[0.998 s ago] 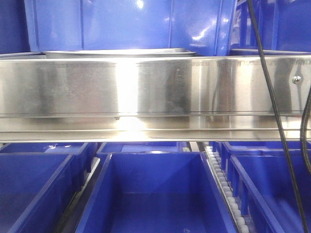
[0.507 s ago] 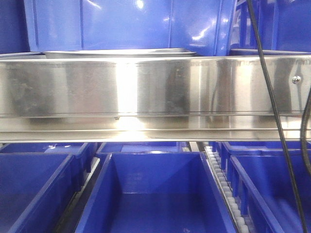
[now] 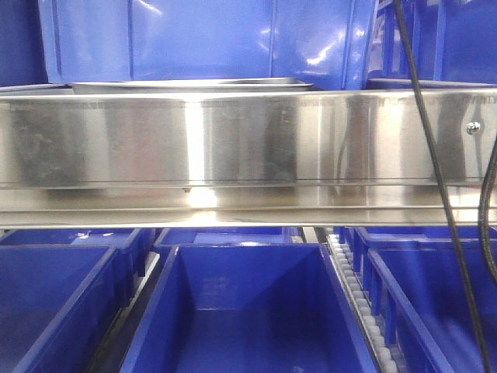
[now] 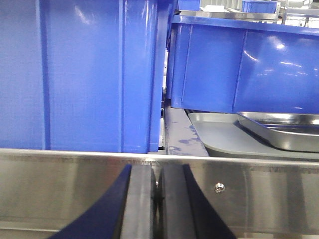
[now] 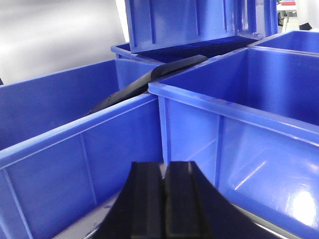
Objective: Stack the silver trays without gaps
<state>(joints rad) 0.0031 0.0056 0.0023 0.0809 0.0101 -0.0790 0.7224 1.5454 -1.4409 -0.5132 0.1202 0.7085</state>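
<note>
In the left wrist view two silver trays lie on the upper shelf at the right: a wide shallow tray (image 4: 219,142), and a shinier tray (image 4: 286,132) resting on it, set off toward the right. My left gripper (image 4: 157,169) is shut and empty, low in front of the steel shelf rail (image 4: 75,189), left of and below the trays. The front view shows only a thin tray rim (image 3: 186,84) above the rail. My right gripper (image 5: 163,167) is shut and empty, low between two blue bins; no tray shows there.
The steel rail (image 3: 248,148) with a screw (image 3: 474,127) spans the front view, with blue bins above (image 3: 202,39) and below (image 3: 248,311). A black cable (image 3: 435,171) hangs at the right. A tall blue bin (image 4: 79,74) and a tilted bin (image 4: 244,69) stand by the trays.
The glare and reflections on the steel rail have shifted a little. Nothing else has visibly moved.
</note>
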